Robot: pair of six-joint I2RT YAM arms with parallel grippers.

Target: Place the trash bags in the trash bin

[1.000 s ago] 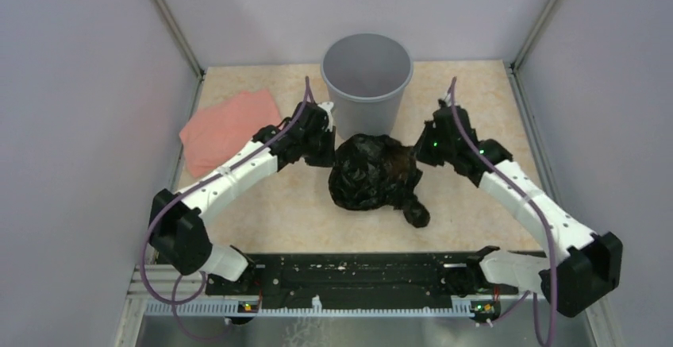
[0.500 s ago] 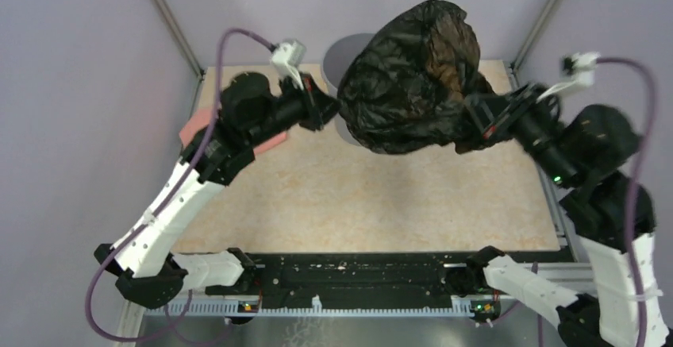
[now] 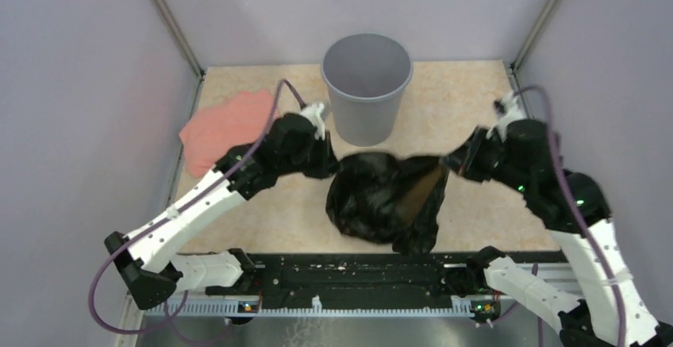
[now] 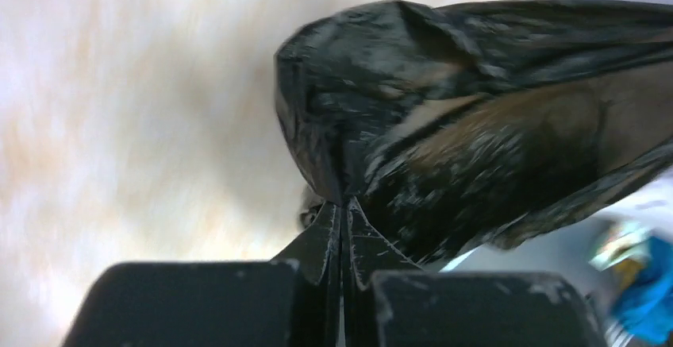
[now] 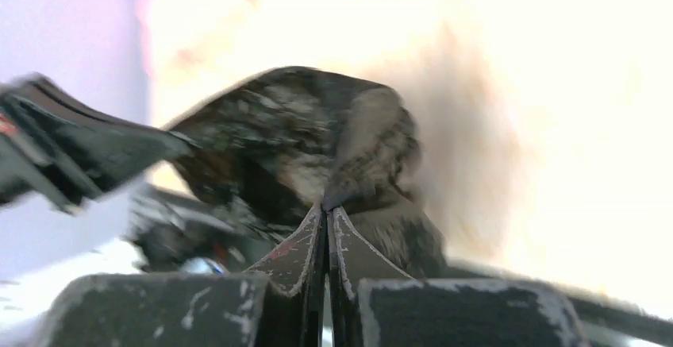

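The crinkled black plastic trash bag (image 3: 386, 200), hoisted high at the round grey plastic bin (image 3: 366, 85) half a second ago, now hangs low, stretched between the lowered left gripper (image 3: 332, 164) and right gripper (image 3: 446, 162).

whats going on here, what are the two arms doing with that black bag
Both arms are holding the trash bag between them. The left gripper is shut on its left edge and the right gripper is shut on its right edge, so the bag is stretched between the two. It sits on the near side of the bin, not in it yet. A pink cloth lies off to the left, untouched.
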